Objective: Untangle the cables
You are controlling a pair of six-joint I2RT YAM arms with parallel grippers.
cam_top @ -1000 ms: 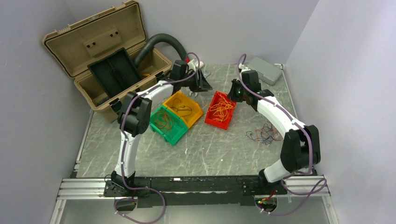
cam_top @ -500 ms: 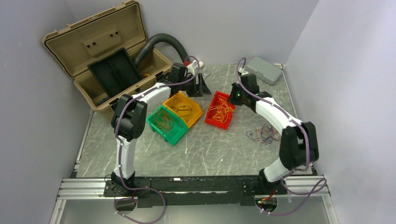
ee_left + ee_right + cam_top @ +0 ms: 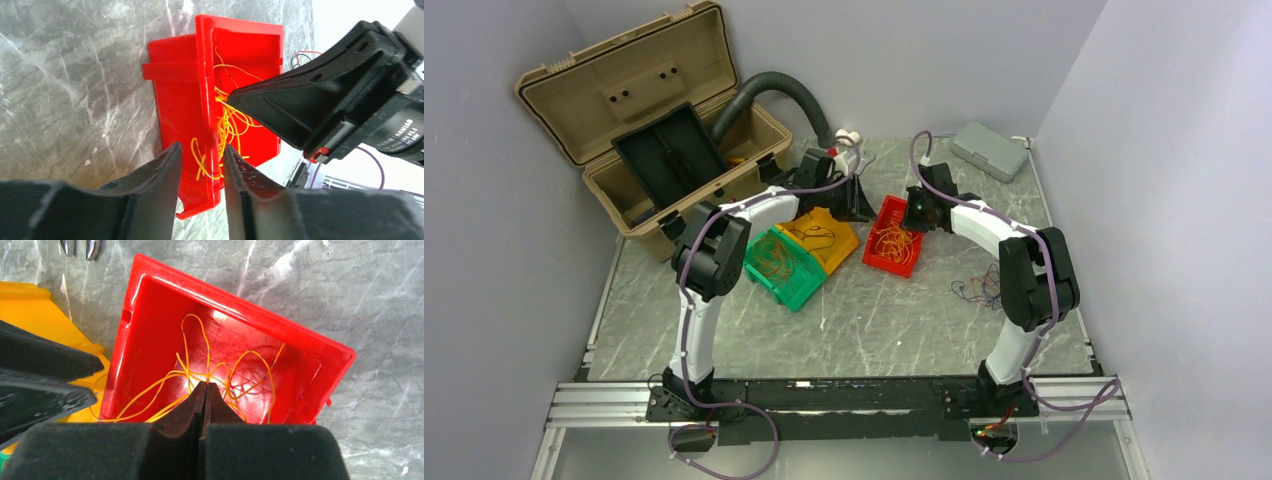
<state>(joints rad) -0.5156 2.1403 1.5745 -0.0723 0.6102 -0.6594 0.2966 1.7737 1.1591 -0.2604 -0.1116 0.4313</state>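
Orange cables point(image 3: 226, 126) lie in the red bin point(image 3: 175, 100) beside a DAMIAO-marked motor point(image 3: 396, 133).

You face two arms, left arm point(image 3: 714, 250) and right arm point(image 3: 1027, 272); three bins, red bin point(image 3: 911, 260), yellow bin point(image 3: 842, 240), green bin point(image 3: 799, 285); one toolbox point(image 3: 624, 100); one hose point(image 3: 776, 84); one grey case point(image 3: 989, 150); four bunches of cables point(image 3: 986, 288).

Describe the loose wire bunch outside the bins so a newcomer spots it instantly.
On the grey stone table, find the red bin, rightmost of three coloured bins. Right of it, beside the right arm, a small bunch of dark thin wires lies directly on the tabletop. It is the only bunch outside a bin, darker than the orange strands in the red one.
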